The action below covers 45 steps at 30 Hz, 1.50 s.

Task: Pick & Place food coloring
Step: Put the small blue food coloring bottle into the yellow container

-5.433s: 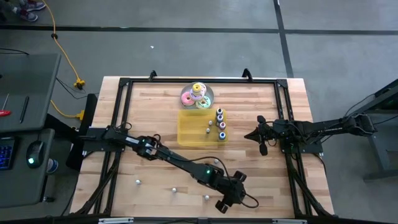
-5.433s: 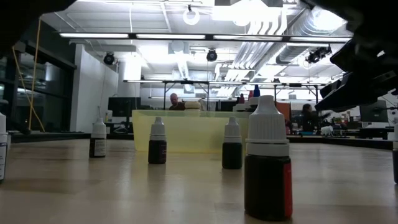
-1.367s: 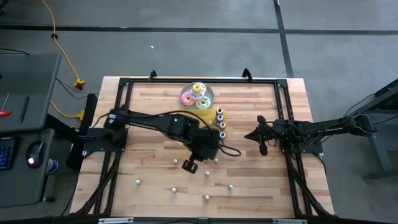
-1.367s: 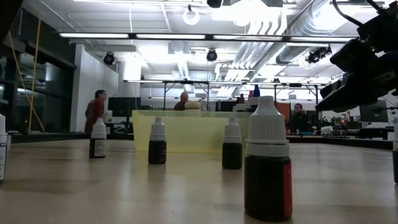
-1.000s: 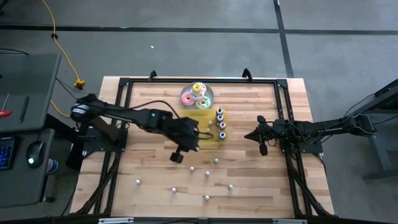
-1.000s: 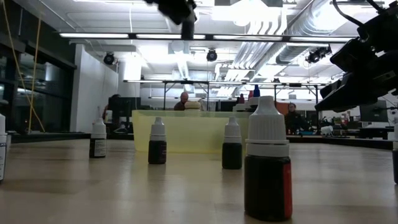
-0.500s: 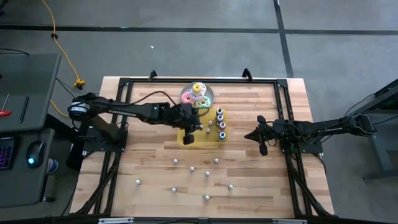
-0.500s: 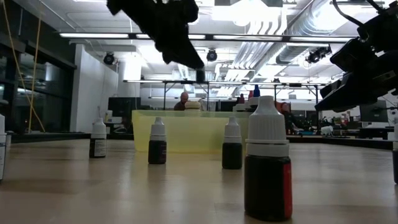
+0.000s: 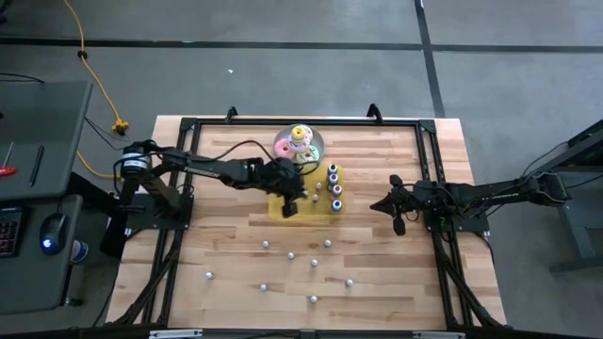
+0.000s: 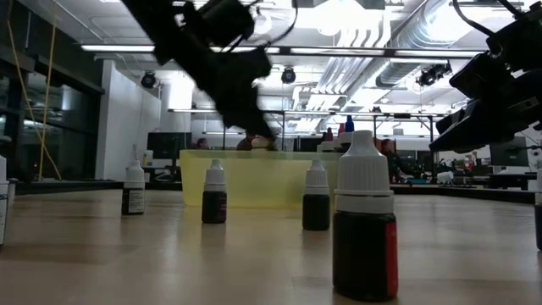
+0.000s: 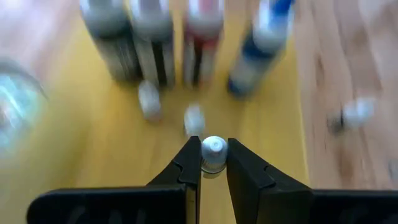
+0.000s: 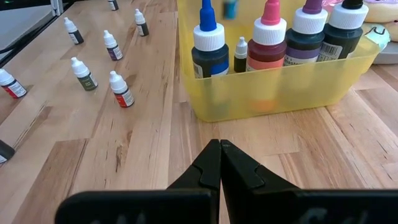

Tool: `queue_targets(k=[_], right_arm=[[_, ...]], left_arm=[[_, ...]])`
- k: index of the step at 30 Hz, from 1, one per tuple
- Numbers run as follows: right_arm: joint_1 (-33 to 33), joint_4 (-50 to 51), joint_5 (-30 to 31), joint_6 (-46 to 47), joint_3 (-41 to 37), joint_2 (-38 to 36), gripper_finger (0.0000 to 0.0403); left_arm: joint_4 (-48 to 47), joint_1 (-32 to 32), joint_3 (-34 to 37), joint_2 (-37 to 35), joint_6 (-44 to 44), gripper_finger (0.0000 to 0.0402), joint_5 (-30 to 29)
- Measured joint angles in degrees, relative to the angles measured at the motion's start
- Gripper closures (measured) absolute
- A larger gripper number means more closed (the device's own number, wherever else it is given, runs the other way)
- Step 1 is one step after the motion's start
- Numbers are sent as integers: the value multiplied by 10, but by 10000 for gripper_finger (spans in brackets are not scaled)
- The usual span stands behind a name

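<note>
A translucent yellow rectangular plastic tray [image 9: 283, 200] sits mid-way across the pale wooden plank surface [image 9: 226, 245]. Just behind it, pastel ring-shaped toys [image 9: 298, 144] are stacked on a round grey plate [image 9: 316, 139].

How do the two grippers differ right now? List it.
The left gripper is shut on a small bottle; the right gripper is shut on nothing. The left gripper hangs over the yellow tray; the right gripper waits beside the tray, over bare wood. Both are dark, with two fingers.

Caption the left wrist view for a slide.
Left claw shut on a small bottle above the yellow tray.
</note>
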State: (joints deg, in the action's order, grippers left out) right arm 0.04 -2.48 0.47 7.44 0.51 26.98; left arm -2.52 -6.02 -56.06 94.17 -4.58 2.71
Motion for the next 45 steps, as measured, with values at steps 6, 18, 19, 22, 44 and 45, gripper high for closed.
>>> queue_targets(k=[6,18,19,22,44,45], right_arm=[[0,-1,0,0,0,-1,402],[0,-3,0,0,0,0,402],[0,-2,0,0,0,0,402],[0,-3,0,0,0,0,402],[0,-3,0,0,0,0,402],[0,-3,0,0,0,0,402]], left_arm=[[62,0,33,22,62,362,2],[120,0,43,68,103,362,18],[122,0,43,70,103,362,19],[126,0,43,73,103,362,33],[158,0,34,101,103,362,59],[158,1,32,101,103,362,59]])
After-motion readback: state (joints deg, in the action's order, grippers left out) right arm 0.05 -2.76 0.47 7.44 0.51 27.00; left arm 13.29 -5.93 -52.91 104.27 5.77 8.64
